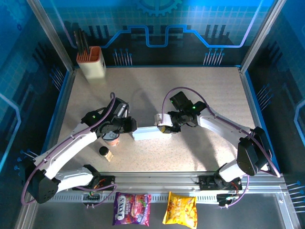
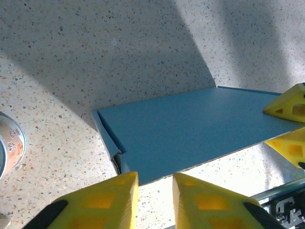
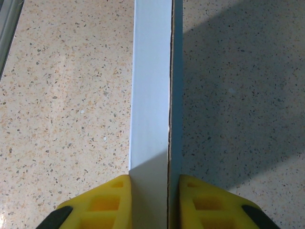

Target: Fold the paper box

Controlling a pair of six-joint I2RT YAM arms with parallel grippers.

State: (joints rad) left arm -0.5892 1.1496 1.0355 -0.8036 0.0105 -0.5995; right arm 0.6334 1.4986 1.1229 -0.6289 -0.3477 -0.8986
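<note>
The paper box (image 1: 147, 132) lies mid-table as a long white cardboard strip between my two grippers. My right gripper (image 1: 165, 128) holds its right end. In the right wrist view the yellow fingers (image 3: 107, 200) press on both sides of an upright white panel of the paper box (image 3: 150, 95), so the right gripper (image 3: 154, 177) is shut on it. My left gripper (image 1: 129, 125) is at the box's left end. In the left wrist view the left gripper (image 2: 155, 177) stands open, bare table showing in the gap. The shaded panel of the paper box (image 2: 190, 129) lies just beyond the tips, with a folded corner flap at its left.
A round cup (image 1: 112, 138) and a small dark-capped bottle (image 1: 106, 152) stand close under the left arm. A tall cream holder with an orange top (image 1: 91, 62) is at the back left. Two snack bags (image 1: 132, 208) lie beyond the table's near rail.
</note>
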